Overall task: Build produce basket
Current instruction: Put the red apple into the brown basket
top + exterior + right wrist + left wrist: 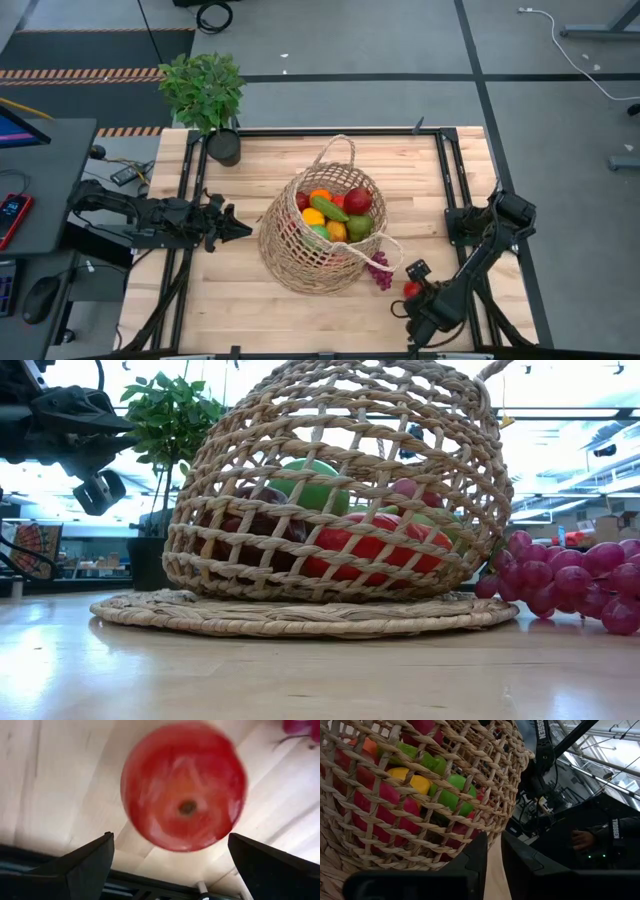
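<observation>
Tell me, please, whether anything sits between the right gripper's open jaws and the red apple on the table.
Nothing visible does: the right gripper has open jaws, with the red apple directly ahead on bare wood.

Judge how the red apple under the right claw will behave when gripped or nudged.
The red apple looks round and glossy, so it may slip between the open right claw fingers. Lying loose on the flat table, it probably rolls if nudged. It looks rigid.
</observation>
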You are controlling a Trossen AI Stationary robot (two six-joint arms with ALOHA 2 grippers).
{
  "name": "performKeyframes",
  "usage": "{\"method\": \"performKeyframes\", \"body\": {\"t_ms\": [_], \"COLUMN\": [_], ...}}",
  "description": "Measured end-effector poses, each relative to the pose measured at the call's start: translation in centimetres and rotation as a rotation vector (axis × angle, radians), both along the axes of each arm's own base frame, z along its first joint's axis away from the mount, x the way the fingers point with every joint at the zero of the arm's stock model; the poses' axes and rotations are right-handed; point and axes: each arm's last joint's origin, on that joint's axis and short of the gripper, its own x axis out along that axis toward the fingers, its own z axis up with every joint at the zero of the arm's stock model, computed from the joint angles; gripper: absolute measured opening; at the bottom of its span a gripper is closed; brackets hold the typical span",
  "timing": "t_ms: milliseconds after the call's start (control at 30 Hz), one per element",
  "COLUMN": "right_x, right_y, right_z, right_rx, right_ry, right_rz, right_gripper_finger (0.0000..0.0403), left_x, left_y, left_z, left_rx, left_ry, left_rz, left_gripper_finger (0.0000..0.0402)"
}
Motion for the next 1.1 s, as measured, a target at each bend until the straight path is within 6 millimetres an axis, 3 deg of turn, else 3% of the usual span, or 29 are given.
{"method": "performKeyframes", "body": {"t_ms": [567,1100], "right_x": [1.6,0.7], "right_y": [-1.4,-2.4], "right_z": [2.2,-1.7], "right_rx": [0.123,0.158], "right_ry": [-0.095,-0.086], "right_rz": [-0.020,-0.019], "right_gripper_finger": [0.0387,0.0388], "left_x": [0.0,0.0], "left_y": [0.0,0.0], "left_z": [0.0,0.0], "left_rx": [0.001,0.000], "left_ry": [0.000,0.000], "left_rz": [0.000,0.001], "left_gripper_finger": [0.0059,0.0058]}}
